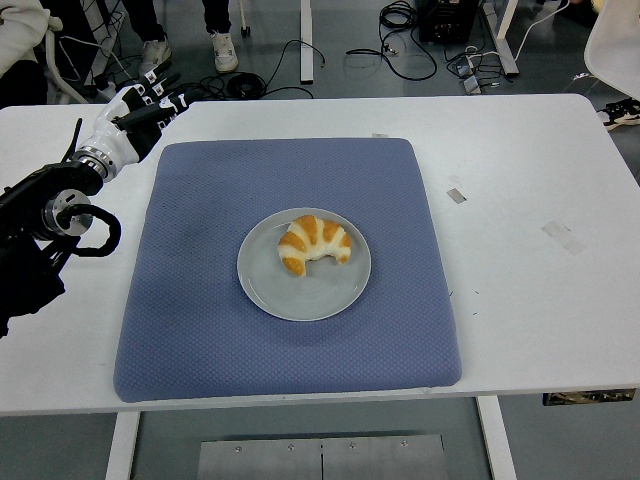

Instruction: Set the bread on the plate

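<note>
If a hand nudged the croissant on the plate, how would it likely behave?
The croissant looks light and flaky, so it would probably slide across the smooth plate rather than roll, given its curved, flat-lying shape. A firm squeeze might dent or crumble it.

- Looked like smooth, matt white laminate: table (520, 300).
- Seemed woven cloth, blue-grey, with a fine dimpled, matt texture: mat (200, 330).
- Appeared smooth and grey with a faint sheen, ceramic or plastic, hard to tell: plate (300, 295).
- Showed a glossy golden crust with paler, duller bands: bread (314, 243).
- Looked like hard white plastic with black segments, slightly shiny: left hand (138, 108).
- Appeared matt black with metal joint rings: left arm (45, 215).
</note>
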Action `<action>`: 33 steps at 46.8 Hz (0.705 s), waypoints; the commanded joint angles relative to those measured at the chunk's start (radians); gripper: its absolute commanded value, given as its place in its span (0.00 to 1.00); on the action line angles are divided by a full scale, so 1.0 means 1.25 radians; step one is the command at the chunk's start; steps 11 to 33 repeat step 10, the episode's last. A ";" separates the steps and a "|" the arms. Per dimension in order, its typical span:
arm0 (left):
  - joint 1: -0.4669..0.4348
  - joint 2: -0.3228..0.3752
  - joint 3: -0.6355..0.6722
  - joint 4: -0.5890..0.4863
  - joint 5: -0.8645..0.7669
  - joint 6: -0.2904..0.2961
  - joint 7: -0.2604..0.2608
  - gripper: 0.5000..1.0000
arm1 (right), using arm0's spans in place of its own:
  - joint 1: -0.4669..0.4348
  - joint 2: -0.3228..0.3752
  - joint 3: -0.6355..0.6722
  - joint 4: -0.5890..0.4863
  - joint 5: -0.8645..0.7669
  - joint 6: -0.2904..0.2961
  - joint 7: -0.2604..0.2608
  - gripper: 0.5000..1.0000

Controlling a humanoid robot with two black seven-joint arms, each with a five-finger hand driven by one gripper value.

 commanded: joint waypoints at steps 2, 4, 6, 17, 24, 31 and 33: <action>0.003 0.000 0.000 -0.001 0.000 0.000 0.000 0.97 | 0.000 0.000 0.001 0.000 0.000 0.000 0.000 1.00; 0.001 0.000 0.000 0.000 0.000 0.000 0.000 0.97 | 0.000 0.000 0.002 0.000 0.000 0.000 0.000 1.00; 0.001 0.000 0.000 -0.001 0.000 0.000 0.000 0.97 | 0.001 0.000 0.002 0.000 0.002 0.000 0.000 1.00; 0.001 0.000 -0.001 -0.001 0.000 0.000 0.000 0.97 | 0.002 0.000 0.002 0.000 0.000 0.000 0.000 1.00; 0.001 0.000 -0.001 -0.001 0.000 0.000 0.000 0.97 | 0.002 0.000 0.002 0.000 0.000 0.000 0.000 1.00; 0.001 0.000 -0.001 -0.001 0.000 0.000 0.000 0.97 | 0.002 0.000 0.002 0.000 0.000 0.000 0.000 1.00; 0.001 0.000 -0.001 -0.001 0.000 0.000 0.000 0.97 | 0.002 0.000 0.002 0.000 0.000 0.000 0.000 1.00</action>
